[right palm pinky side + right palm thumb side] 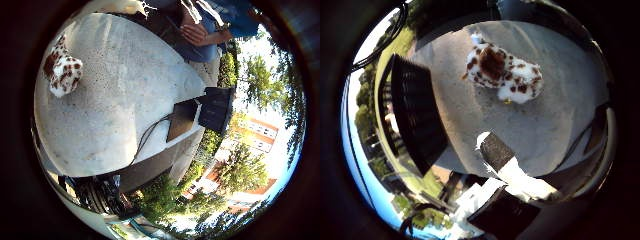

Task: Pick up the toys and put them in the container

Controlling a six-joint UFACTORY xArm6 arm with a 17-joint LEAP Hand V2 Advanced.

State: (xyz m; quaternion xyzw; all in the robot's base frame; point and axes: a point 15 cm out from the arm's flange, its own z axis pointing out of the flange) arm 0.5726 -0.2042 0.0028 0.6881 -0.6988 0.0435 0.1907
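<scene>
A white plush toy with brown spots [502, 72] lies on the grey concrete tabletop [555, 120]. A black slatted container [415, 115] stands on the same top near its edge, a short way from the toy. My right hand [512, 175] hovers above the table, apart from both. One white finger with a black pad reaches straight out over the bare concrete between toy and container. It holds nothing and touches nothing.
Two black boxes [215, 107] with a cable sit at the table's edge, on the side away from the toy. A person in blue sits at the table's far side, hands [195, 32] near the rim. Trees and brick buildings lie beyond.
</scene>
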